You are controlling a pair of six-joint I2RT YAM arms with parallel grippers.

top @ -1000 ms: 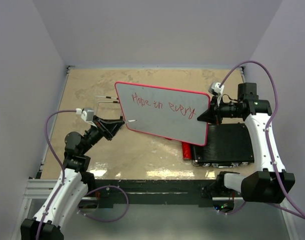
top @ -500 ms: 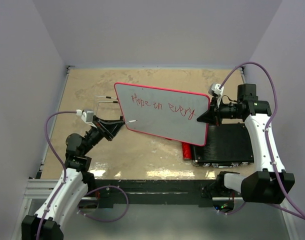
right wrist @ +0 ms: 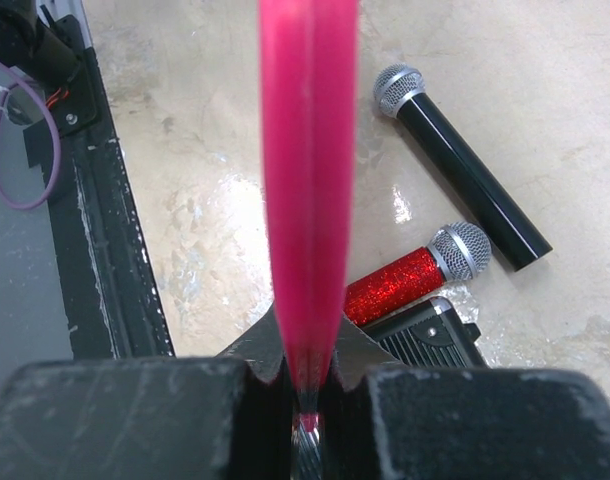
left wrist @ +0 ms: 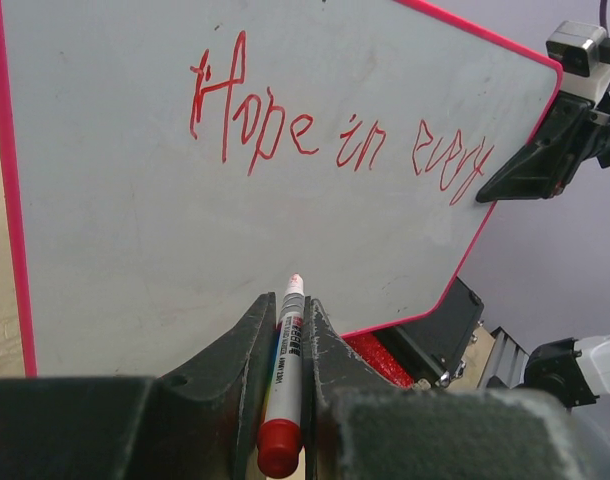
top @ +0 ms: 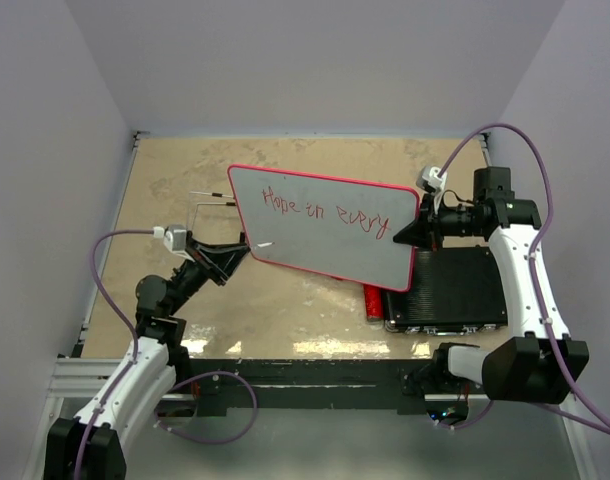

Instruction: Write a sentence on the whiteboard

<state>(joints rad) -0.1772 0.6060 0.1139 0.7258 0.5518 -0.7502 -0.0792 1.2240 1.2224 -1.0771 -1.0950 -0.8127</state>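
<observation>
The whiteboard [top: 315, 245], white with a thin red frame, is held tilted above the table. My right gripper [top: 417, 229] is shut on its right edge; the right wrist view shows the red frame [right wrist: 307, 180] edge-on between the jaws. The sentence [top: 327, 212] reads "Hope in every" in red, one line, also seen in the left wrist view [left wrist: 335, 130]. My left gripper [top: 247, 243] is shut on a white marker [left wrist: 288, 350] with a red end. The marker's tip [left wrist: 295, 279] sits at the board's lower left area, below the lettering.
A black ribbed case [top: 455, 290] lies under the board's right end. A red glitter microphone [right wrist: 410, 280] and a black microphone [right wrist: 465, 170] lie on the table beneath the board. Two thin black rods [top: 213, 197] lie left of the board. Walls enclose the table.
My left arm has shifted slightly, its elbow drawing down and right; the marker tip stays at the board's lower left. The board and the right gripper have barely moved. The lettering is unchanged.
</observation>
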